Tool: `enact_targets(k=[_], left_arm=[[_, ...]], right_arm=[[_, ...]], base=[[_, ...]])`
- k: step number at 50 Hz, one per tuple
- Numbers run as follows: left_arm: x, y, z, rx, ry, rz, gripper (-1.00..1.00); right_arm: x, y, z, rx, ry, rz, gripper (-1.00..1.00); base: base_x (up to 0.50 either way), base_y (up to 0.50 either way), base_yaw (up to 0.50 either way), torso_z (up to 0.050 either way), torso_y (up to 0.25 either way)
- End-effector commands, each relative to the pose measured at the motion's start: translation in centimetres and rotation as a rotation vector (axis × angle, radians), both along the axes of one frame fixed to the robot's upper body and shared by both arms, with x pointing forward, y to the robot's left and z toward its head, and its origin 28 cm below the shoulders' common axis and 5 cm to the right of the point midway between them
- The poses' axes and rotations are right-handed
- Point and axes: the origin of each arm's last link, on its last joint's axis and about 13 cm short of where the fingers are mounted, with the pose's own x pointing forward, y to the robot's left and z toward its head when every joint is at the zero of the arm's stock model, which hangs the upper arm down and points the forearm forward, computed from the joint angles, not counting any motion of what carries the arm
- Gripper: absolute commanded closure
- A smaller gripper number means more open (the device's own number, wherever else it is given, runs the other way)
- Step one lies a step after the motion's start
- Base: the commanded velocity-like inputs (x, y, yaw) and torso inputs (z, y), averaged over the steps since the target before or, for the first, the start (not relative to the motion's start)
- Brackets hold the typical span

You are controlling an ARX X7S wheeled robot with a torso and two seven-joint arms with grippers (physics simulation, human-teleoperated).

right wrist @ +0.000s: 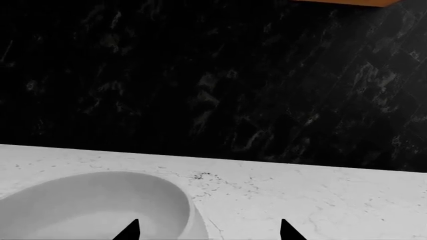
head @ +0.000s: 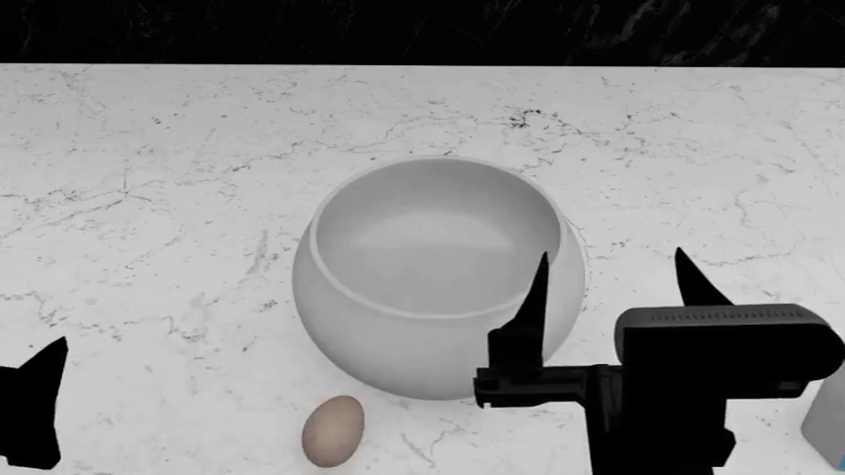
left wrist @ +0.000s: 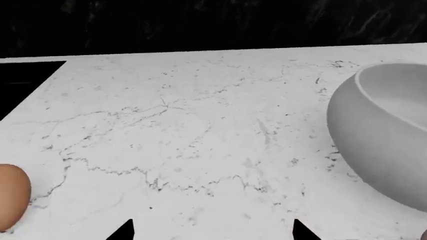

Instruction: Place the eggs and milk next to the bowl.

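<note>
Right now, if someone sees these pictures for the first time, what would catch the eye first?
The big grey-white bowl in the middle of the marble counter stands out first. Next is the black right gripper, jaws open, raised at the bowl's right side. A small beige egg lies on the counter just in front of the bowl, and an orange-brown egg shows at the edge of the left wrist view.

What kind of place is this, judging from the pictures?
Probably a kitchen counter: a white marble worktop against a dark stone backsplash, with a mixing bowl and an egg on it.
</note>
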Motion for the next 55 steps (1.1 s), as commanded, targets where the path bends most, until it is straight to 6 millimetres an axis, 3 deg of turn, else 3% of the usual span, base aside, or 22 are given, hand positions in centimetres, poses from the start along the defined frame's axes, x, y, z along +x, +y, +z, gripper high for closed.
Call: enact_targets(k=[1, 20, 55], left_arm=[[-0.5, 1.2, -0.6, 0.003, 0.007, 0.094, -1.0], [-0.5, 2.9, -1.4, 0.014, 0.014, 0.225, -1.0], [3.3, 5.9, -3.1, 0.07, 0.086, 0.358, -1.0]], right_arm=[[0.1, 0.1, -0.2, 0.004, 0.0, 0.005, -1.0], [0.2, 0.0, -0.4, 0.011, 0.003, 0.008, -1.0], [0.1, 0.2, -0.5, 0.004, 0.012, 0.013, -1.0]], base=[[0.0, 0.0, 0.0, 0.0, 0.0], [0.0, 0.0, 0.0, 0.0, 0.0], [0.0, 0.0, 0.0, 0.0, 0.0]])
